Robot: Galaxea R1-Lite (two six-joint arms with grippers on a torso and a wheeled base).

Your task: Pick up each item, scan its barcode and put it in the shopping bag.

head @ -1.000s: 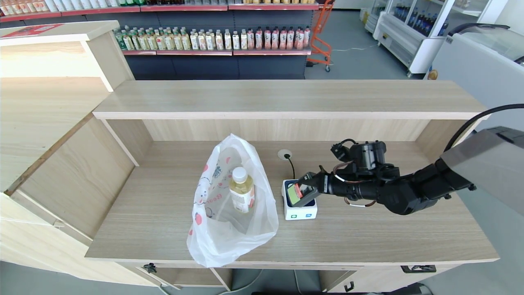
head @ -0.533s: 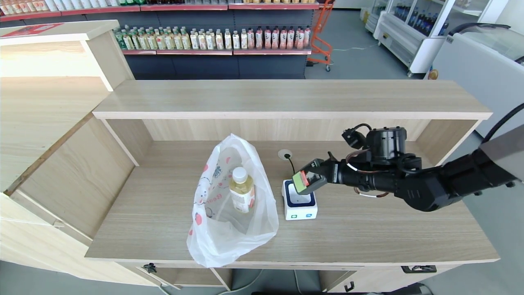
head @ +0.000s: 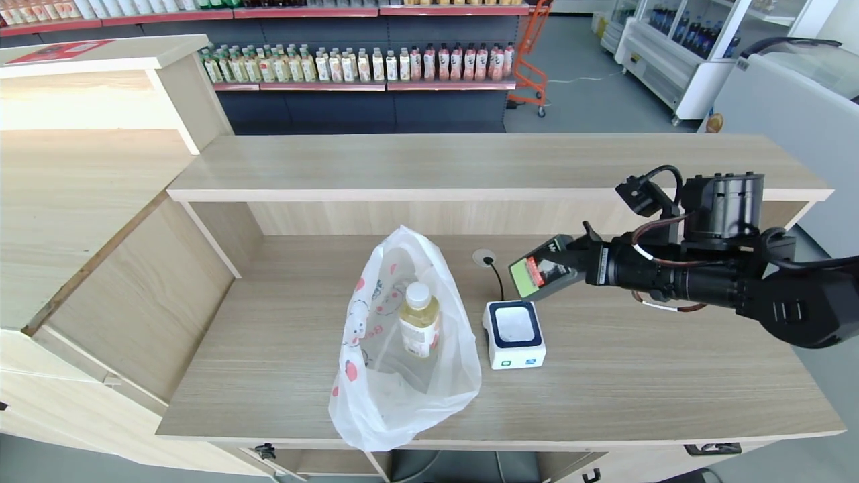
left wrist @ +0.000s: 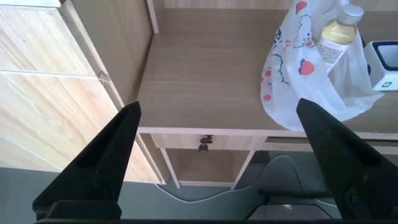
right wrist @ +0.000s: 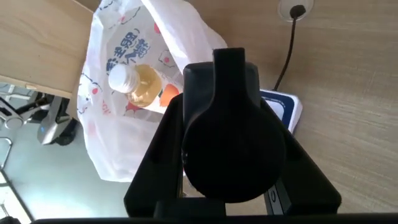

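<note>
On the counter the shopping bag and scanner sit as before, while my right tool, clamped on the small green pack, has lifted it off the scanner; my left tool gapes open.

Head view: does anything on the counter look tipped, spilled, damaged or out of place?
Nothing stands out. The bottle stands upright inside the shopping bag, the scanner sits flat on the counter, and the right claw holds a small pack in the air near the scanner. No spill shows.
</note>
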